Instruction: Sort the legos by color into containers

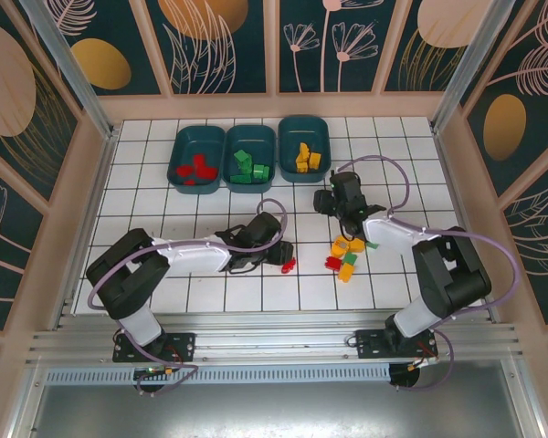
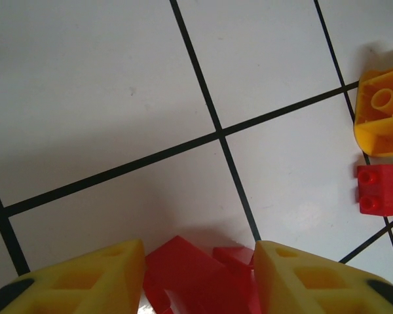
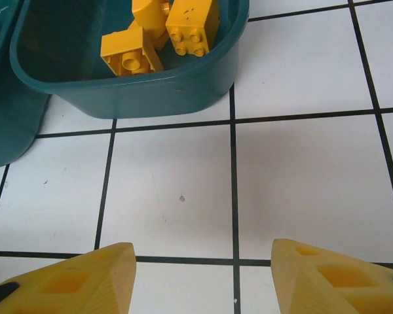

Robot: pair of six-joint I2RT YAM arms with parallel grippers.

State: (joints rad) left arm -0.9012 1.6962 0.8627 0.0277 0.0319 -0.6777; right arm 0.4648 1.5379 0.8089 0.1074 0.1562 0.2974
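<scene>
Two red legos between left end effector's fingers; bottoms cropped

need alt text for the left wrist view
Red legos sit between the left end effector's two yellow fingers, on a white tiled table. At the right edge lie an upside-down yellow lego and another red lego.

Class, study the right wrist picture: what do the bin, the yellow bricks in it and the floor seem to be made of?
Bin: dark teal moulded plastic, likely; smooth rounded wall, soft sheen.
Yellow bricks: hard glossy plastic; crisp studs.
Floor: white, smooth, black grid lines; tile or printed board, unclear.
</scene>
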